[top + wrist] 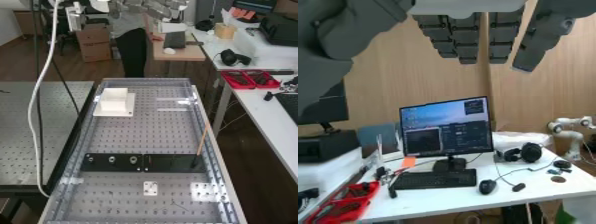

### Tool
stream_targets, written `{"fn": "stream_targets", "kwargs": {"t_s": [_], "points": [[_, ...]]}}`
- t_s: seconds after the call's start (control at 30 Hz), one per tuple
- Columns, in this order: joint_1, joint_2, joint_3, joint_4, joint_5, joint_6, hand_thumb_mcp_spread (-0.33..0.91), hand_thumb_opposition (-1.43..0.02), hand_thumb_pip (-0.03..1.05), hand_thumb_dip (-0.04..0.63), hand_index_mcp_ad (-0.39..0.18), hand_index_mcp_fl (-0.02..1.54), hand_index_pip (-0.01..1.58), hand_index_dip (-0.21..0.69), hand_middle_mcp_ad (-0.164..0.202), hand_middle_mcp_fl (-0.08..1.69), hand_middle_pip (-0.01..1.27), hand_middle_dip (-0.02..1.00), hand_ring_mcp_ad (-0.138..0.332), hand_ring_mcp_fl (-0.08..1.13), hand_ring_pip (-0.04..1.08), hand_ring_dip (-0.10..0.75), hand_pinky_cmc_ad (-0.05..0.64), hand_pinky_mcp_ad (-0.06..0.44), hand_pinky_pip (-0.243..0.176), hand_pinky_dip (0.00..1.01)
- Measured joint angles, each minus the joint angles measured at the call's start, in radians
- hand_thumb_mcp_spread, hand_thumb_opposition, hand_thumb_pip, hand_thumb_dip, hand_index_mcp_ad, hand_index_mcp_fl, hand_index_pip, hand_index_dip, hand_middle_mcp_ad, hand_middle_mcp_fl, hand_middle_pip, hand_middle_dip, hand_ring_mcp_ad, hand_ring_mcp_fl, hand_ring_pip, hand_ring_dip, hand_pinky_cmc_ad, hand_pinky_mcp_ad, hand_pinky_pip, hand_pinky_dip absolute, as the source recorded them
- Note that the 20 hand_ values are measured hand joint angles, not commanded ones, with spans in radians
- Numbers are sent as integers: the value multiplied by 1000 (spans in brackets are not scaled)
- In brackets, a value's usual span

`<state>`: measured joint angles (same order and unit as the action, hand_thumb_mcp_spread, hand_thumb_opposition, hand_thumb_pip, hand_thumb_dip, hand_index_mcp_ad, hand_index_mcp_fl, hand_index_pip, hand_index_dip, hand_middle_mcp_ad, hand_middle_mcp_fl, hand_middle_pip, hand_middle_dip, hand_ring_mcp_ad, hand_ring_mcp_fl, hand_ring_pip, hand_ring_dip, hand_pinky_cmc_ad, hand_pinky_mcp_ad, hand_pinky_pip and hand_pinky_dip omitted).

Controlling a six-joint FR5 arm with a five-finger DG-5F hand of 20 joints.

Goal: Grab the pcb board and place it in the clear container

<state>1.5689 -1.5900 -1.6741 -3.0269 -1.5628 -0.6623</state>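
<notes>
At the top edge of the high view is the hand (157, 7), high beyond the bench's far end and apart from everything on it. In the wrist view the hand (466, 37) has its fingers extended, with nothing held. A small white square piece with dark spots (150, 188) lies flat on the perforated bench top, near the front; I cannot tell if it is the pcb board. Right of it is a pale, see-through patch (202, 192), which I cannot clearly make out as a container.
A white block on a plate (114, 104) stands at the bench's far left. A dark strip (113, 162) with round fittings crosses the bench, a thin brown stick (202, 142) rising at its right end. Red trays (251, 79) lie on the side table.
</notes>
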Motion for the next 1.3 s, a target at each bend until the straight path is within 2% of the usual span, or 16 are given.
{"fn": "stream_targets", "kwargs": {"t_s": [0.2, 0.4, 0.57, 0.7, 0.97, 1.07, 1.1, 1.23, 1.3], "points": [[0, -14, -42, 37, 19, 16, 183, -634, 99, 7, 138, 40, 86, 10, 164, 3, 143, 24, 202, 47, 89, -2, 335, 230, -119, 375], [-7, -32, -99, 109, 32, 20, 215, -634, 143, 9, 134, 40, 86, 17, 164, 2, 145, 24, 202, 47, 89, -2, 335, 230, -119, 380], [-13, -52, -144, 173, 47, 3, 246, -637, 164, 5, 72, 136, 96, 33, 164, 52, 148, 24, 202, 47, 89, -2, 335, 230, -119, 396], [-19, -72, -163, 191, 58, -4, 293, -653, 202, 10, 28, 188, 96, 33, 164, 52, 148, 24, 201, 47, 89, -2, 335, 230, -119, 396], [-30, -95, -230, 280, 91, -37, 353, -667, 251, 35, -23, 291, 93, 45, 161, 105, 143, 47, 202, 47, 87, -2, 335, 229, -119, 400], [-39, -106, -264, 334, 105, -58, 380, -679, 314, 37, -38, 337, 96, 63, 145, 122, 145, 63, 197, 42, 87, -2, 312, 216, -119, 387], [-42, -111, -272, 346, 109, -64, 396, -684, 323, 40, -40, 358, 93, 63, 141, 122, 141, 65, 195, 42, 89, -2, 318, 197, -119, 374], [-55, -136, -292, 378, 122, -80, 417, -710, 323, 63, -52, 387, 93, 91, 140, 122, 143, 82, 194, 42, 89, 0, 316, 197, -119, 314], [-62, -150, -298, 390, 124, -82, 440, -714, 325, 63, -56, 387, 105, 103, 140, 122, 145, 94, 194, 42, 89, 0, 297, 178, -119, 283]]}}
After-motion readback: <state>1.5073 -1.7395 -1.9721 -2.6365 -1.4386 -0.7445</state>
